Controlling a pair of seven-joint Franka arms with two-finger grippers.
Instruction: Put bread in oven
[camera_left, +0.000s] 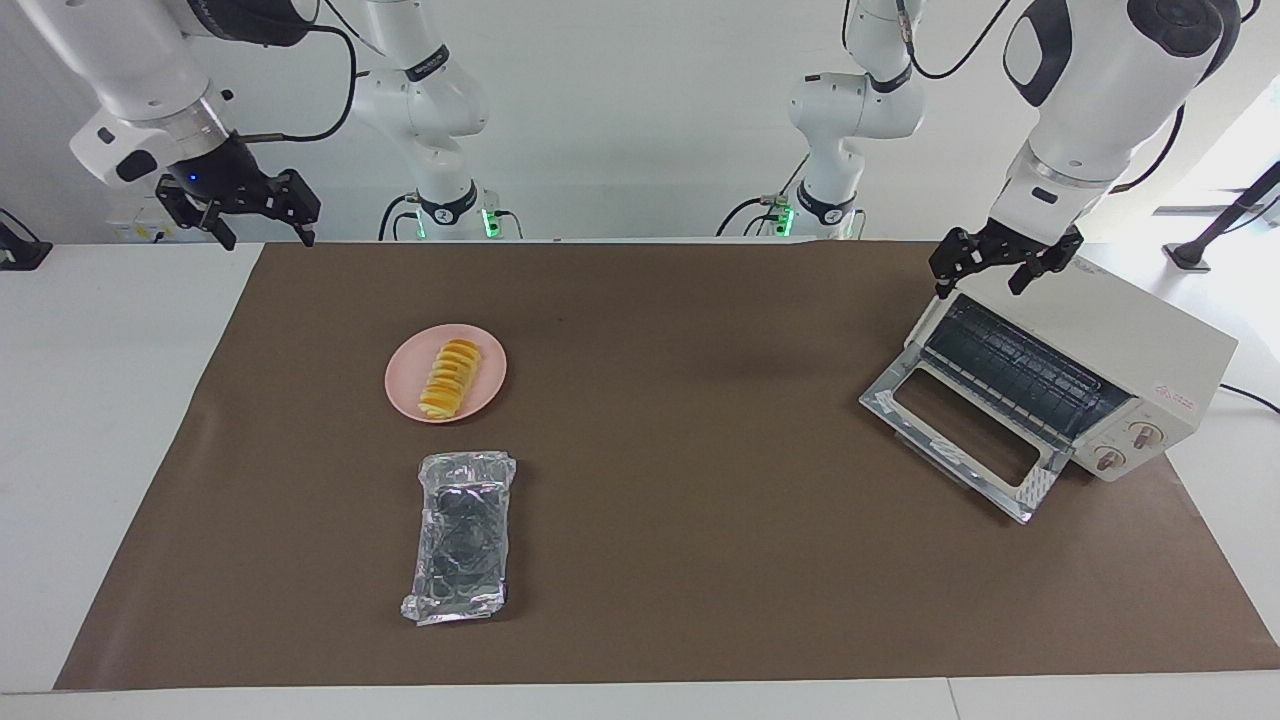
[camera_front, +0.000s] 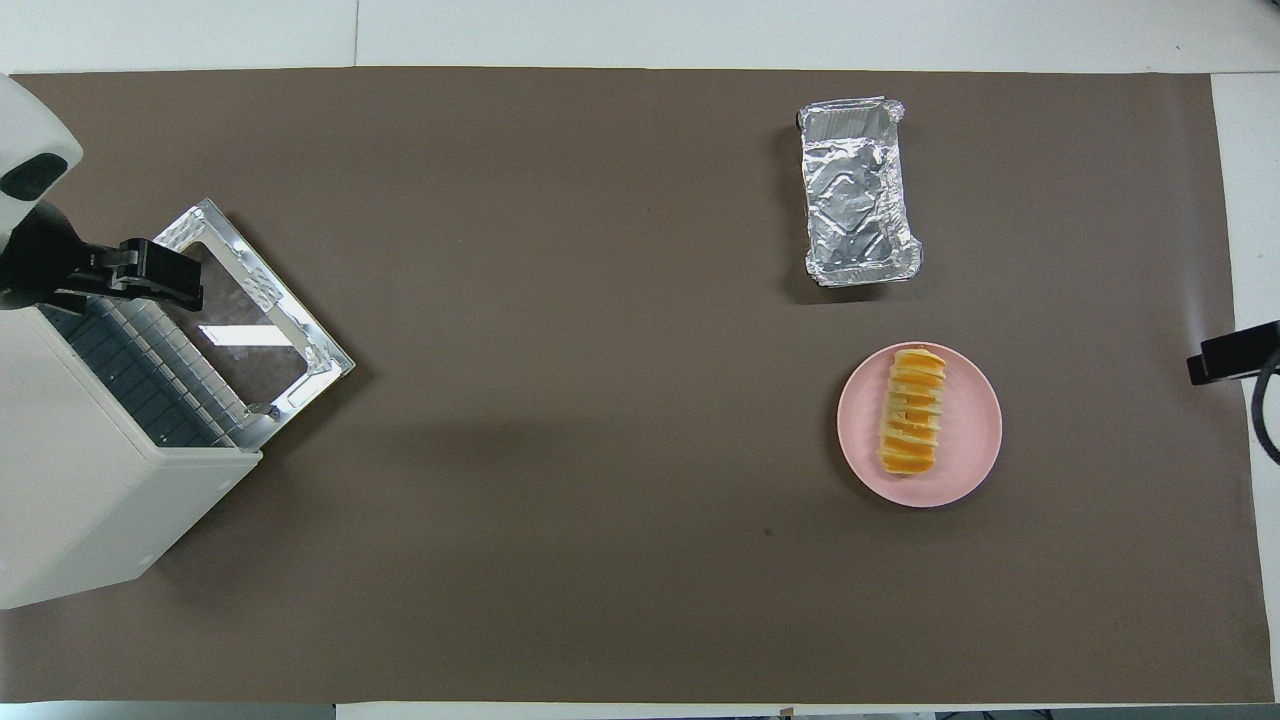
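In the facing view you have the left gripper (camera_left: 983, 271) poised over the top front corner of the oven (camera_left: 1085, 355), fingers apart and holding nothing; the oven's glass door (camera_left: 962, 440) lies dropped open below those fingers, toward the table's middle, with the wire rack showing inside; the right gripper (camera_left: 262, 222) hangs over the edge of the brown mat (camera_left: 700, 560) at the right arm's end, fingers spread and empty; the bread (camera_left: 450, 379) lies on the pink plate (camera_left: 404, 391), well apart from those fingers and farther from the robots than they are; the foil tray (camera_left: 460, 537) sits farther out again, just beside the plate, not touching it.

In the overhead view you see the left gripper (camera_front: 150, 280) over the open oven (camera_front: 90, 500) mouth, where the rack meets the door (camera_front: 255, 330); only a dark tip of the right gripper (camera_front: 1232, 353) enters at the edge, level with the plate (camera_front: 975, 440); the bread (camera_front: 912, 424) lies lengthwise across the plate, untouched, between that tip and the table's middle; the foil tray (camera_front: 858, 195) lies farther from the robots than the plate.
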